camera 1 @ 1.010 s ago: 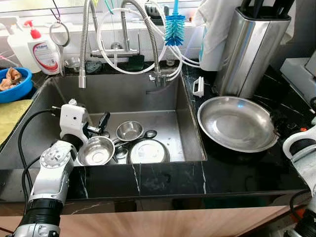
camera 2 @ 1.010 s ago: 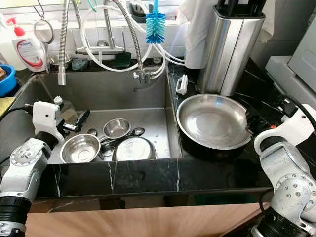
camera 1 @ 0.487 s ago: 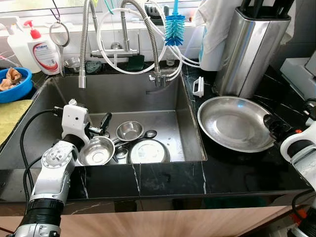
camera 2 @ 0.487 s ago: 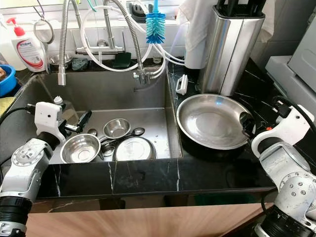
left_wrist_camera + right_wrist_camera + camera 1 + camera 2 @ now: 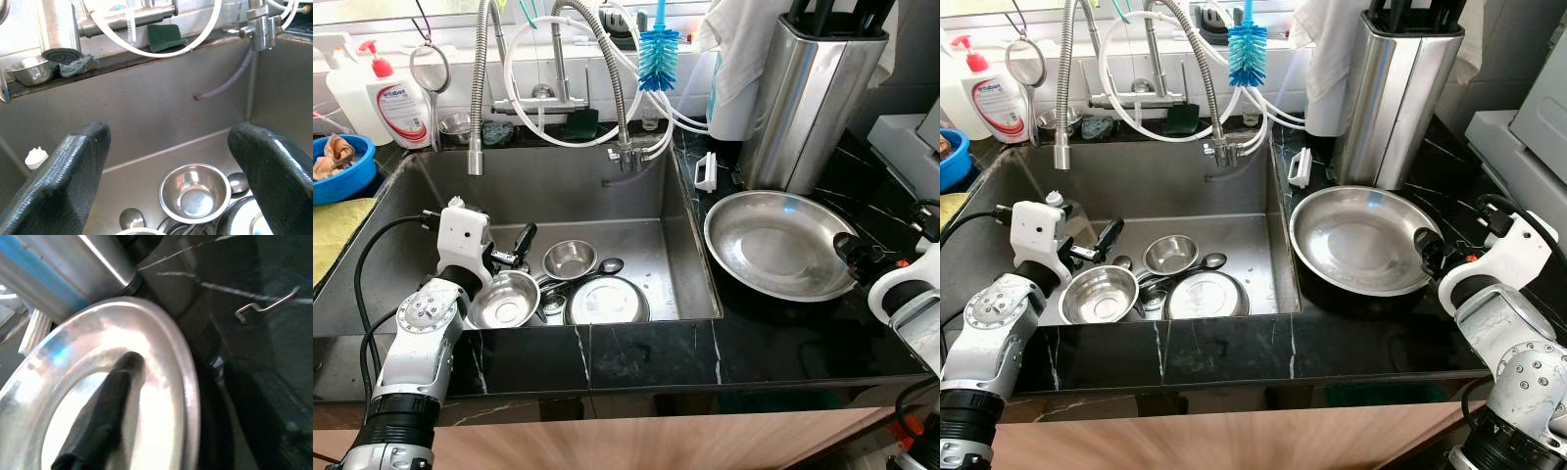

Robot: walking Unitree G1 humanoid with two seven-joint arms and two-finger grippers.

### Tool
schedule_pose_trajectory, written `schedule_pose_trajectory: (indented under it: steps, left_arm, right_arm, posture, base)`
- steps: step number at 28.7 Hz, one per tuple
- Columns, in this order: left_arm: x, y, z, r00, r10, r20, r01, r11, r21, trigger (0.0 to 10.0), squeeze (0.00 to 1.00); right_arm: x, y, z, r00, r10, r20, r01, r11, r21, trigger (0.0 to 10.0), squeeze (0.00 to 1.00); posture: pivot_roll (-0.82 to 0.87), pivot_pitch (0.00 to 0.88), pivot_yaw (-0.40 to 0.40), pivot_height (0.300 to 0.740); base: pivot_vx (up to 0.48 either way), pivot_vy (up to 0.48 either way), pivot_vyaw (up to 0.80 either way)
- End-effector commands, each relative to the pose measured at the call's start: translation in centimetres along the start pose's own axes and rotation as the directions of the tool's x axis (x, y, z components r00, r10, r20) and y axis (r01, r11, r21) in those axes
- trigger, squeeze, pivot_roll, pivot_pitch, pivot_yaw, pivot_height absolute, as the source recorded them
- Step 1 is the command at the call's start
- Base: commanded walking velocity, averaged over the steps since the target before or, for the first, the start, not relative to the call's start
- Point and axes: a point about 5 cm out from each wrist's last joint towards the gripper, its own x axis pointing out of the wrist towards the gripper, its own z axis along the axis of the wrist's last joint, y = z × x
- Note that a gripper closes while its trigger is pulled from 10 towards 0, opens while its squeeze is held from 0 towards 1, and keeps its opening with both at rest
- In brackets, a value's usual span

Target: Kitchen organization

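Both arms are chunky silver metal with round joint discs ringed with small screws, and ribbed black collars lower down. White boxy wrist housings sit on each. The left arm (image 5: 421, 338) has a black cable looping off it. The grippers' fingers (image 5: 58, 188) are matte black, thick and rounded.

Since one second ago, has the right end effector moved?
Yes. The right end effector has moved toward the sink, reaching the large steel plate's right rim; one finger lies over that rim.
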Motion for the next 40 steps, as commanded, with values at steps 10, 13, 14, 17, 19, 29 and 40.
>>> schedule_pose_trajectory:
  steps: [10, 13, 14, 17, 19, 29, 40]
  left_arm:
    - [0.0, 0.2, -0.1, 1.0, -0.003, -0.026, 0.003, 1.0, 0.021, 10.0, 0.0]
    - [0.0, 0.1, -0.1, 1.0, -0.004, -0.028, 0.004, 1.0, 0.02, 10.0, 0.0]
    - [0.0, 0.1, -0.1, 1.0, -0.004, -0.029, 0.005, 1.0, 0.021, 10.0, 0.0]
    - [0.0, 0.0, -0.1, 1.0, -0.009, -0.03, 0.01, 1.0, 0.021, 10.0, 0.0]
    - [0.0, 0.1, -0.1, 1.0, -0.008, -0.03, 0.009, 1.0, 0.02, 10.0, 0.0]
    - [0.0, 0.1, -0.1, 1.0, -0.005, -0.027, 0.005, 1.0, 0.016, 10.0, 0.0]
    - [0.4, 1.0, 0.7, 0.996, 0.086, 0.009, -0.086, 0.996, 0.022, 10.0, 0.0]
  right_arm:
    - [0.3, 0.8, 0.0, 0.999, 0.04, -0.021, -0.04, 0.999, -0.014, 0.0, 0.0]
    - [0.3, 1.0, 0.1, 0.999, 0.048, -0.013, -0.048, 0.999, -0.018, 0.0, 0.0]
    - [0.3, 1.0, 0.1, 0.999, 0.049, -0.011, -0.049, 0.999, -0.019, 0.0, 0.0]
    - [0.4, 1.0, 0.2, 0.999, 0.05, -0.007, -0.05, 0.998, -0.023, 0.0, 0.0]
    - [0.3, 1.2, 0.3, 0.998, 0.056, -0.005, -0.057, 0.998, -0.026, 0.0, 0.0]
    - [0.3, 1.6, 0.0, 0.997, 0.079, 0.002, -0.079, 0.997, -0.027, 0.0, 0.0]
    - [-0.2, 3.8, 1.2, 0.953, 0.261, 0.156, -0.253, 0.965, -0.07, 2.2, 0.0]
  posture:
    - [-0.01, 0.042, 0.029, 0.74]
    - [-0.01, 0.043, 0.029, 0.74]
    - [-0.01, 0.043, 0.029, 0.74]
    - [-0.01, 0.043, 0.027, 0.74]
    - [-0.01, 0.044, 0.028, 0.74]
    - [-0.01, 0.043, 0.028, 0.74]
    - [0.0, 0.039, 0.031, 0.74]
  base:
    - [0.0, 0.0, 0.0]
    - [0.0, 0.0, 0.0]
    - [0.0, 0.0, 0.0]
    - [0.0, 0.0, 0.0]
    - [0.0, 0.0, 0.0]
    - [0.0, 0.0, 0.0]
    - [0.0, 0.0, 0.0]
